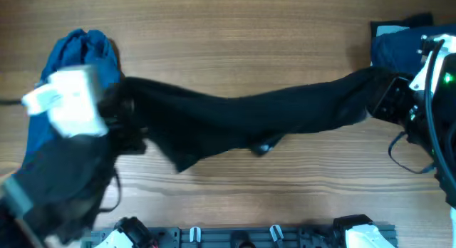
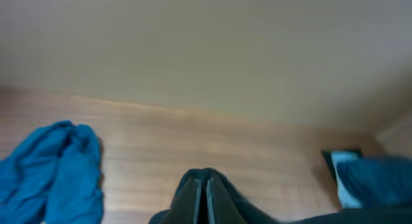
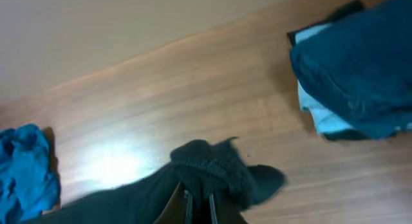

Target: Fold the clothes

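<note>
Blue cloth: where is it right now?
Overhead view: the blue cloth lies crumpled at the table's far left, partly under the left arm, beside the black garment's left end.

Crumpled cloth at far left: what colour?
The crumpled cloth is plain bright blue, clearest in the left wrist view.

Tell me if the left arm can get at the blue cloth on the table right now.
Probably not yet. The blue cloth lies on the table, far below the left gripper, but that gripper is shut on the black garment, which is stretched across to the right gripper.
</note>
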You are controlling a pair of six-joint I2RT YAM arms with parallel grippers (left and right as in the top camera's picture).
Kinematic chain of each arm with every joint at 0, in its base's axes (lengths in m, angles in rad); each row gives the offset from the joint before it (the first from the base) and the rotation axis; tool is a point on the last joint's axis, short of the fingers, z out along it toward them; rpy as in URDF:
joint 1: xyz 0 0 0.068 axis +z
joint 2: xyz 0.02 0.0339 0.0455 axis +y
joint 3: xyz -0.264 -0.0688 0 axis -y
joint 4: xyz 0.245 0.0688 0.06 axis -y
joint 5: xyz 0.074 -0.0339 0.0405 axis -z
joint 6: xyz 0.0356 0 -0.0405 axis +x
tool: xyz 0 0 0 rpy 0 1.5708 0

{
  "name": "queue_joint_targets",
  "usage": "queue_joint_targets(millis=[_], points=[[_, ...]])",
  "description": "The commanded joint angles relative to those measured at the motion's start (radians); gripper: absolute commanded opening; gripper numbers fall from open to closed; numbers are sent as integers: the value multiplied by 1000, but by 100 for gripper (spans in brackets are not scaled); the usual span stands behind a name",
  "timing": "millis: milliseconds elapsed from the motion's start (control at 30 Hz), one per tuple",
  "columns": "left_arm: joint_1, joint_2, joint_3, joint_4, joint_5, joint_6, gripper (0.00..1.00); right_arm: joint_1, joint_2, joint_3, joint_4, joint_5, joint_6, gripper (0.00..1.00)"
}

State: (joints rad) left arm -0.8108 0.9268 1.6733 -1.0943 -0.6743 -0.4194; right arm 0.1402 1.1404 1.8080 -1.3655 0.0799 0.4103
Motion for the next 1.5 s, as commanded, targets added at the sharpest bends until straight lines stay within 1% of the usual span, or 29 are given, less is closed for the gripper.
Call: queue_joint_targets(millis=[0,200,467,700,867,1067,1167,1467], points=[[-2,-16,16,-56,-80,-71,4,-5,-5,23,-39,37,47,4],[11,8,16,-167,-135,-174,4,-13,10,23,-126,85,69,4],[97,95,15,-217,-135,-174,4,-73,46,23,-144,72,72,4],[192,248,15,-227,-130,-173,4,-74,168,9,-126,69,72,4],[270,386,15,-221,-130,-174,4,-77,298,-25,-43,22,63,4],[383,570,15,-148,-84,-173,4,-91,506,-38,72,-4,49,4],[433,656,15,-80,-61,-172,4,-93,621,-38,158,-45,8,4],[528,925,14,146,33,-161,4,-94,964,-38,396,-82,9,4]])
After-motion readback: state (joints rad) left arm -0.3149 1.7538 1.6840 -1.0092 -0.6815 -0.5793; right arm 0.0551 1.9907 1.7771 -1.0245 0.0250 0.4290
